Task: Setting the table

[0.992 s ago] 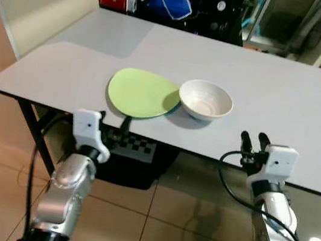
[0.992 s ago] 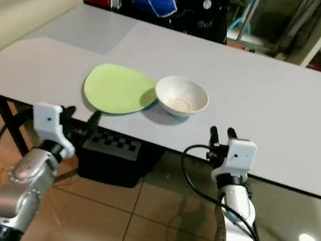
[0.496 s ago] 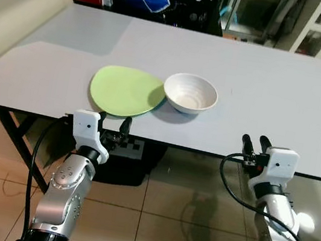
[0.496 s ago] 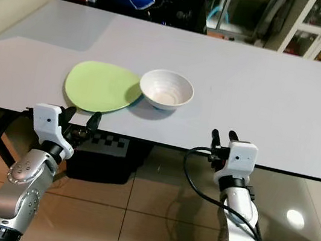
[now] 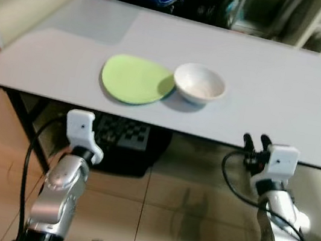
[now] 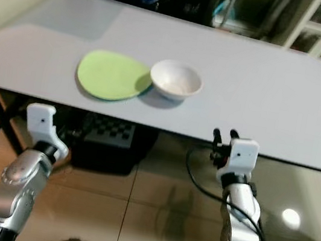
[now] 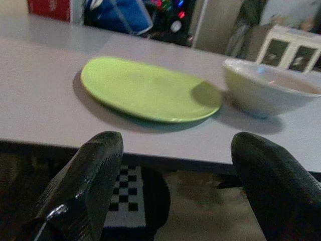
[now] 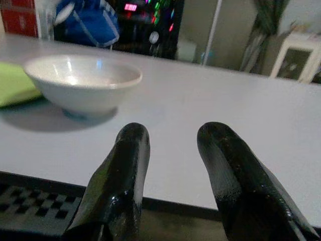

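On table: plate [image 5: 135, 79], bowl [image 5: 198, 84] | beyond both hands [image 7: 175, 191] [image 8: 173, 170], released

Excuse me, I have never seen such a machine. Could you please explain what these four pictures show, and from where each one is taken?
This is a humanoid robot standing at a grey table. The two wide pictures come from the two eyes of a camera on its head, looking down, so both show the same scene. In them you see its two silver arms: the left gripper and the right gripper, each with two black fingers. The other two pictures come from small cameras on the wrists, looking along those fingers.

On the table lie a green plate and a white bowl, side by side; whether they touch is unclear. Both grippers are open, hold nothing, and wait at the table's near edge.
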